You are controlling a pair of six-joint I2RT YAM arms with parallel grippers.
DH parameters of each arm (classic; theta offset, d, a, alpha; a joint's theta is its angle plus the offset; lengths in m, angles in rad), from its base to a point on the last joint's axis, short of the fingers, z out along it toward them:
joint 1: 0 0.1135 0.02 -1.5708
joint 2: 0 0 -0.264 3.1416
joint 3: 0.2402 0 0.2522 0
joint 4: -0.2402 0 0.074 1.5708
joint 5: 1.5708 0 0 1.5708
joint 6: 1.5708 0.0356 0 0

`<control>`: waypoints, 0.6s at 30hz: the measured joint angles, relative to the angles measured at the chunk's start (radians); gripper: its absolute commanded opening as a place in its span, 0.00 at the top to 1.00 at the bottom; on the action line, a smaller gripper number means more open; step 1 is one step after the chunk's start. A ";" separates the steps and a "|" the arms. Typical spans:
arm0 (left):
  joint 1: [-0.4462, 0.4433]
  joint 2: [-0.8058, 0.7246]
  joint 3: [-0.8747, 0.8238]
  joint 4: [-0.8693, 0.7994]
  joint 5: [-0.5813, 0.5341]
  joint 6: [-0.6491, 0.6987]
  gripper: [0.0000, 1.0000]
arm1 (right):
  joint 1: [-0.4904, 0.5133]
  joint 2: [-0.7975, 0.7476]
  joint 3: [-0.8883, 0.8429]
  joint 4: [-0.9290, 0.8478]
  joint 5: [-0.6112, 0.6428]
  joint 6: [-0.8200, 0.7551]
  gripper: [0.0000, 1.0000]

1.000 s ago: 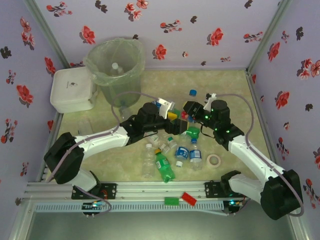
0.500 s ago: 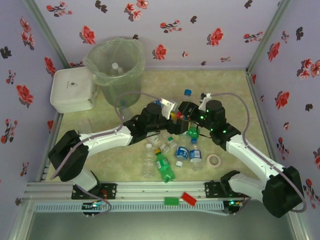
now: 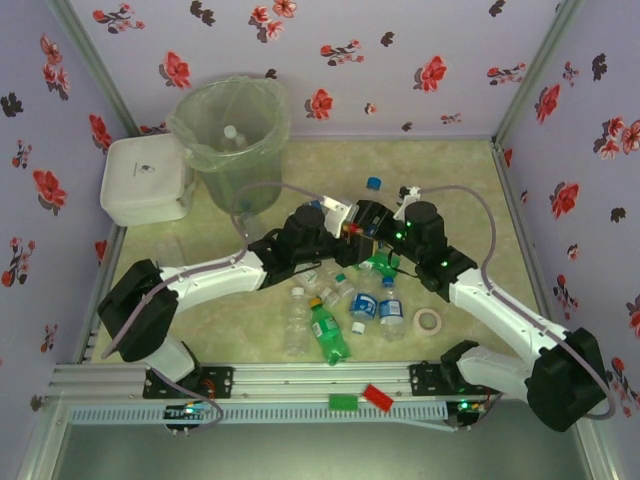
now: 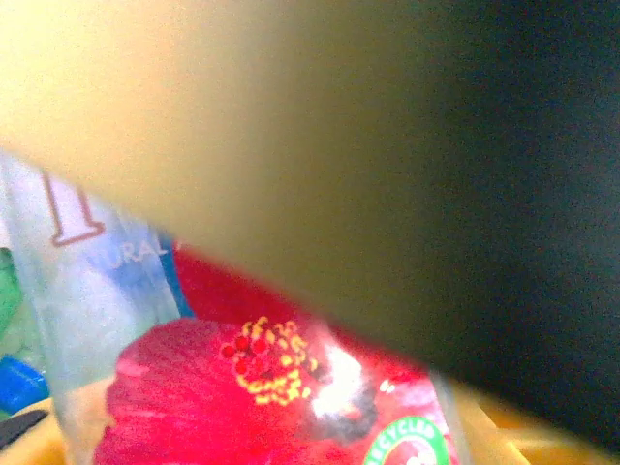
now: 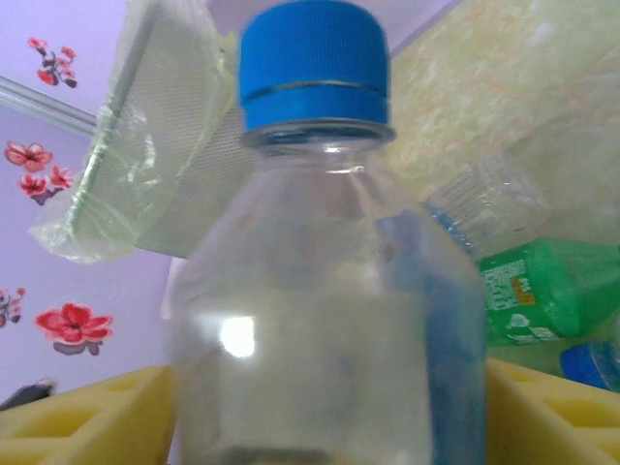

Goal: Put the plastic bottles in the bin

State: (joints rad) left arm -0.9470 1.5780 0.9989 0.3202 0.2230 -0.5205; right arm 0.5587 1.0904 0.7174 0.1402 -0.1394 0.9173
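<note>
1. The bin [image 3: 240, 165] stands at the far left of the desk [image 3: 460, 190], just beside a white box [image 3: 145, 180]. One clear bottle [image 3: 232, 135] lies inside it.
2. Both arms reach to the middle of the desk, where the left pincer [image 3: 340, 238] and right pincer [image 3: 362, 228] meet tip to tip above the pile.
3. In the right wrist view a clear bottle [image 5: 329, 291] with a blue cap [image 5: 315, 63] stands between the yellow pads [image 5: 87, 417], its sides meeting both. I cannot tell whether they press on it.
4. The left wrist view is blurred. A red flower label [image 4: 252, 387] sits very close to the lens, on a clear bottle. I cannot tell whether this pincer is apart or clamped.
5. More bottles lie on the desk nearer the arm bases: a green bottle [image 3: 328, 332], a clear one [image 3: 297, 320] to its left and two blue-labelled ones [image 3: 378, 308] to its right.
6. A tape roll [image 3: 429, 321] lies just right of those.
</note>
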 measured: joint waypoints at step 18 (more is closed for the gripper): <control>0.158 -0.180 0.039 -0.218 -0.110 0.075 0.58 | -0.024 -0.097 0.108 -0.292 0.164 -0.164 0.00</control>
State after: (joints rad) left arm -0.7895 1.3979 1.0378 0.1024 0.1127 -0.4458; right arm 0.5346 0.9932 0.8249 -0.1516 0.0242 0.7536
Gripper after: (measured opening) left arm 0.525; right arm 0.995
